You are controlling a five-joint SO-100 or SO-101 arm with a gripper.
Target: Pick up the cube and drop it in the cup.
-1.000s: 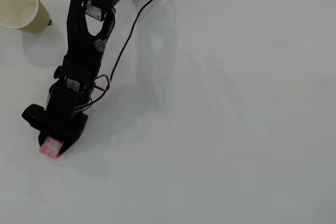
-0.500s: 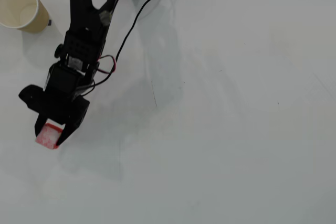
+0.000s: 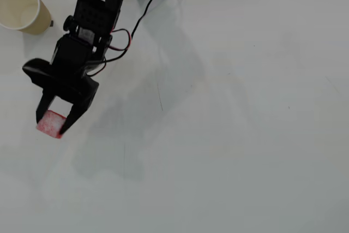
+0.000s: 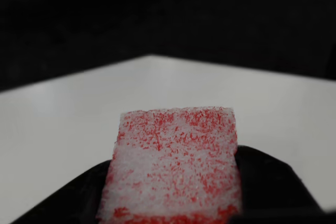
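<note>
- Cube (image 3: 52, 123): red, whitish scuffed faces; held above the desk (image 3: 234, 135) at lower left of the overhead view, between the two fingers; filled the lower middle of the wrist view (image 4: 173, 166).
- Pincer (image 3: 53, 124): black, fingers straddling the cube, close against its sides; it held the cube off the desk.
- Cup (image 3: 22, 8): tan paper, cream inside, upright at the top left corner of the overhead view, well apart from the cube.
- Step judged: carrying the cube. Advice: keep the squeeze on opposite faces while swinging toward the cup.
</note>
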